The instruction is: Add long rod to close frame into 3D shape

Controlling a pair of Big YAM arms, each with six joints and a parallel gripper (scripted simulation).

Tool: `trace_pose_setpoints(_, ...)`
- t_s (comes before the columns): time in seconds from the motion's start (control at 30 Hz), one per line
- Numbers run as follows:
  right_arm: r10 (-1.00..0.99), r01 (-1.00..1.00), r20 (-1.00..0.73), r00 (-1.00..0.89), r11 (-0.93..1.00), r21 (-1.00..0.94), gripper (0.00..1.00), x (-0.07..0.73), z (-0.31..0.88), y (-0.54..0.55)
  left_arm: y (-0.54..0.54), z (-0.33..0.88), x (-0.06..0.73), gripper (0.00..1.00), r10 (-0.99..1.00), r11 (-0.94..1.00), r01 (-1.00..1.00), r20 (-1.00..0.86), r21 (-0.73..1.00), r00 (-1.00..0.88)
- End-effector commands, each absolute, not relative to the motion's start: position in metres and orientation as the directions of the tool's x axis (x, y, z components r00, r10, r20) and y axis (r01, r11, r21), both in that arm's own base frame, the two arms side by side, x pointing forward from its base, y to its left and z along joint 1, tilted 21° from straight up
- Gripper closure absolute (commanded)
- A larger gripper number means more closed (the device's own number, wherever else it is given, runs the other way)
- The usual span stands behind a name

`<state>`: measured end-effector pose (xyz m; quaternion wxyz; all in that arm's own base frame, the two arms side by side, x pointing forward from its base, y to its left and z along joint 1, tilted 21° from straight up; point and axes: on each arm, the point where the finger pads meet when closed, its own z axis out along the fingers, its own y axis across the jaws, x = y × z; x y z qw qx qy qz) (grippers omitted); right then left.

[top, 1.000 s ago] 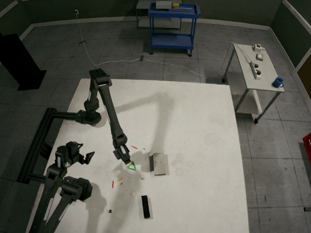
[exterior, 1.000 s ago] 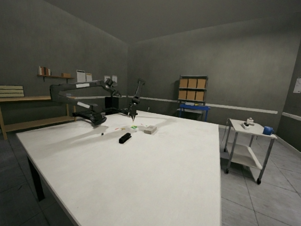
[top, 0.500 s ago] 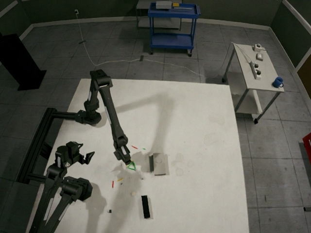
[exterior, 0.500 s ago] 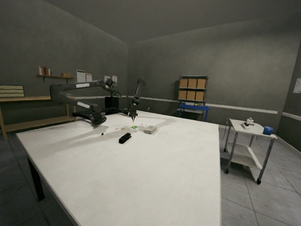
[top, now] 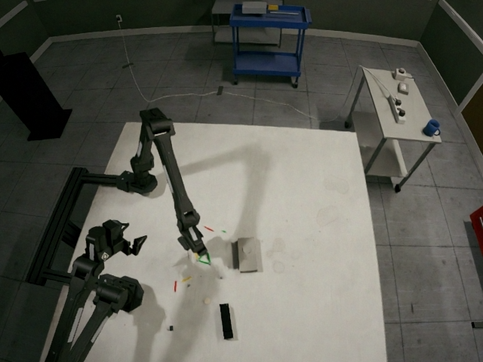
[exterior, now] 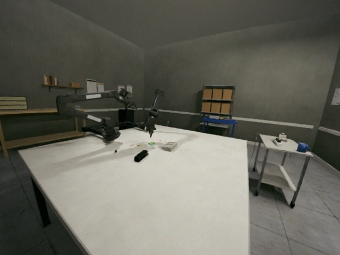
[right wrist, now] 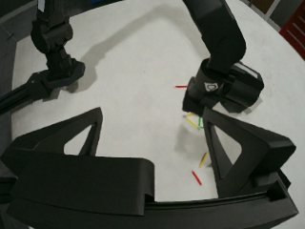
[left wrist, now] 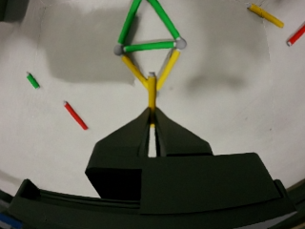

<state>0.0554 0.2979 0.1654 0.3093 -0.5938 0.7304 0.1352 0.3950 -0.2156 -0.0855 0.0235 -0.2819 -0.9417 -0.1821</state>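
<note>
The frame (left wrist: pixel 148 26) is a flat triangle of three green rods with steel balls at its corners. Two yellow rods run from two of those balls and meet near the bottom. My left gripper (left wrist: pixel 152 112) is shut on a yellow rod (left wrist: pixel 152 92), held level. The rod's far tip is past the point where the two yellow rods meet; I cannot tell whether a ball sits there. In the top view the left gripper (top: pixel 197 249) stands right over the frame (top: pixel 203 258). My right gripper (top: pixel 130 243) is open and empty, raised well to the side, and also shows in its wrist view (right wrist: pixel 152 128).
A grey block (top: pixel 247 253) lies beside the frame and a black block (top: pixel 226 320) nearer the table's front.
</note>
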Motion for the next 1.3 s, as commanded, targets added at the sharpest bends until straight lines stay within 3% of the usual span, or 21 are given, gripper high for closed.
trace_pose_setpoints(0.0,-0.765,-0.948,-0.634,-0.113,0.274,-0.161,0.0,0.057,0.182,0.307,-0.227,-0.077,0.41,1.0,0.519,0.783,0.527,0.12,0.33,-0.846)
trace_pose_setpoints(0.33,-0.765,-0.948,-0.634,-0.113,0.274,-0.161,0.0,0.057,0.182,0.307,-0.22,-0.078,0.401,1.0,0.552,0.771,0.545,0.08,0.329,-0.83)
trace_pose_setpoints(0.5,-0.765,-0.948,-0.634,-0.113,0.274,-0.161,0.0,0.057,0.182,0.307,-0.223,-0.078,0.399,1.0,0.603,0.765,0.552,-0.069,0.331,-0.795)
trace_pose_setpoints(1.27,-0.765,-0.948,-0.634,-0.113,0.274,-0.161,0.0,0.057,0.182,0.307,-0.207,-0.085,0.392,1.0,0.602,0.798,0.504,-0.392,0.33,-0.696)
